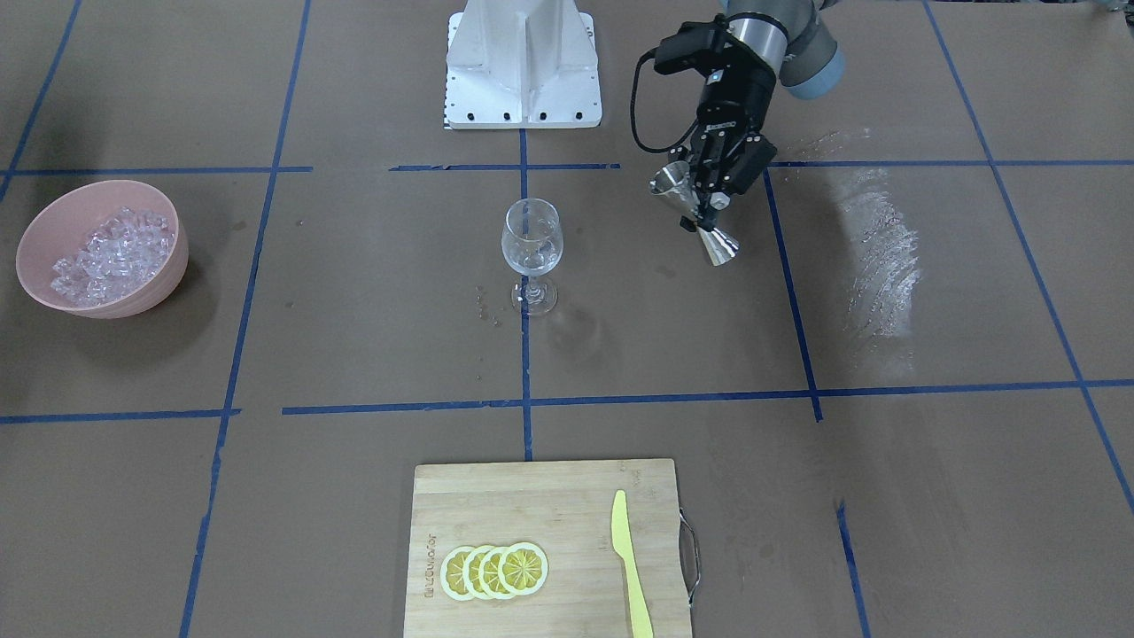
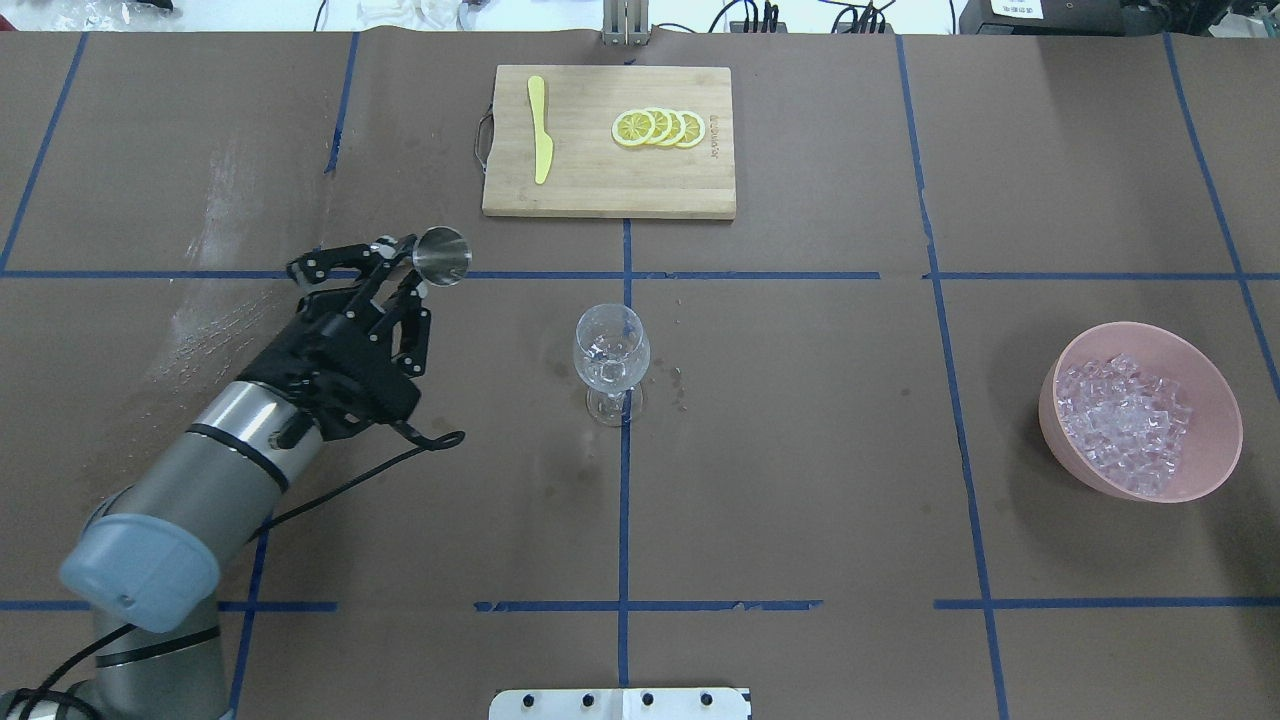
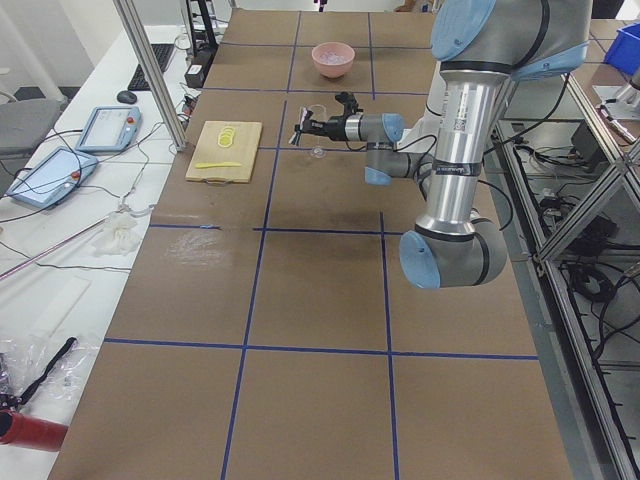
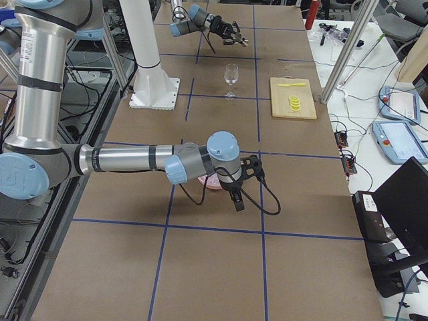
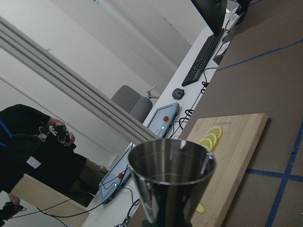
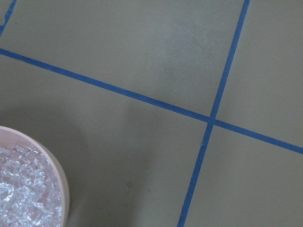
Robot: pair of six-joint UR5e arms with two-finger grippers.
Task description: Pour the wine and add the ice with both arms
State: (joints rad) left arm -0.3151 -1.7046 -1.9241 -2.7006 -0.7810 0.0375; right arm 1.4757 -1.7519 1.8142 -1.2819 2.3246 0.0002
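L end effector point(image 2: 400, 275): clenched on steel jigger point(image 2: 442, 256) — held tilted above counter point(image 2: 800, 500), robot-left of wine glass point(image 2: 610, 355).
R end effector point(image 4: 239, 200): beside pink bowl point(image 2: 1215, 465); grip state — open, empty.
Ice point(image 2: 1125, 420): heaped in bowl, robot-right side, well apart from glass.

There are two robot arms, the left arm point(image 2: 235, 440) and the right arm point(image 4: 127, 159). That makes two end effectors, the left end effector point(image 2: 412, 268) and the right end effector point(image 4: 238, 199). The surface point(image 2: 800, 450) carries one wine glass point(image 2: 610, 355), one pink bowl point(image 2: 1225, 440), one wooden board point(image 2: 600, 180), one yellow knife point(image 2: 541, 130) and four lemon slices point(image 2: 660, 127). There is one shiny metal cup point(image 2: 442, 257). The ice cubes point(image 2: 1125, 420) are too many to count. There is one white base point(image 1: 523, 62).
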